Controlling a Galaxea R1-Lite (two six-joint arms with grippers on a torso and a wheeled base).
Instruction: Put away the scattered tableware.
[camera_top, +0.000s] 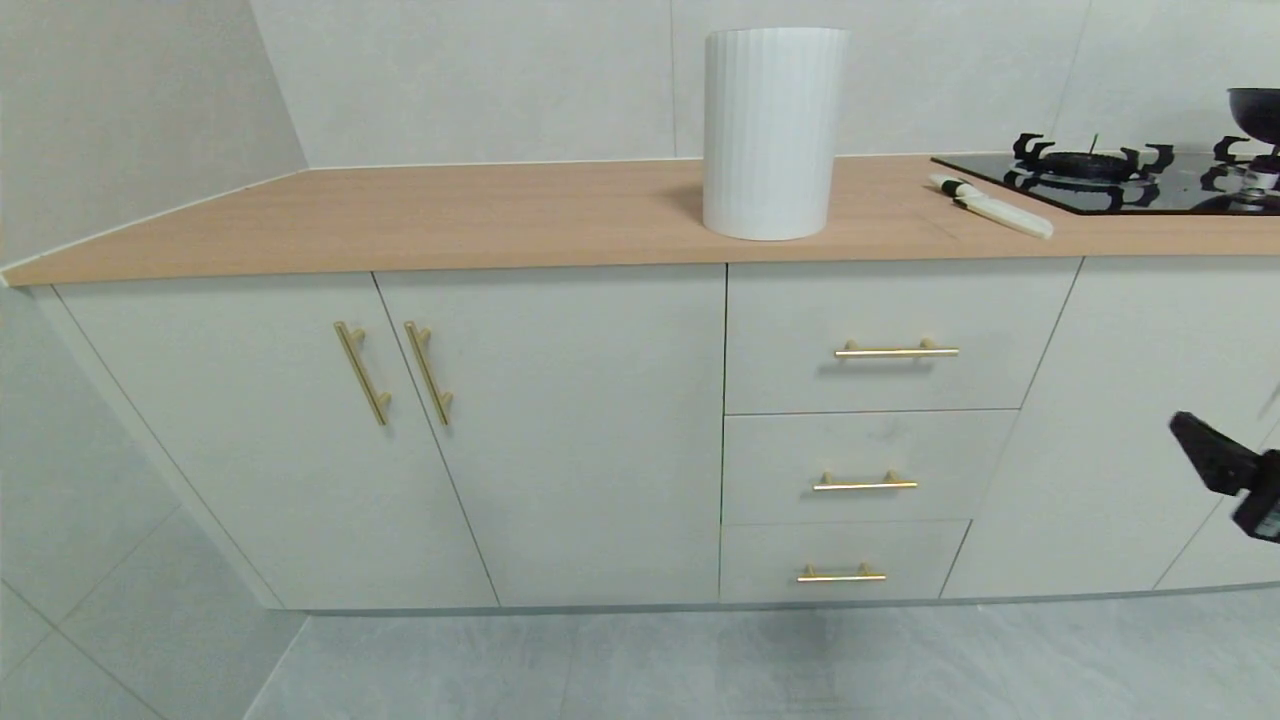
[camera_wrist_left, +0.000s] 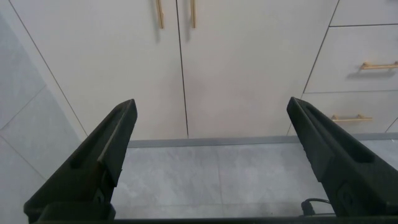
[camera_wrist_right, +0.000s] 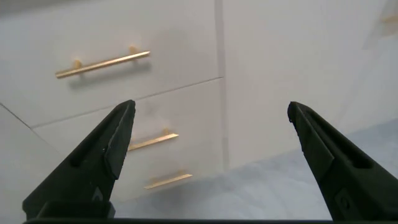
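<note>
The left tool (camera_wrist_left: 211, 106) and right tool (camera_wrist_right: 211, 112) gape empty; a careless reach could nudge the knife (camera_top: 990, 205) off the surface (camera_top: 450, 215) edge.

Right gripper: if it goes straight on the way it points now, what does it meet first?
Most likely the middle drawer front, near its edge beside the cabinet panel. The open right gripper has nothing between it and the cabinet; depth is unclear.
</note>
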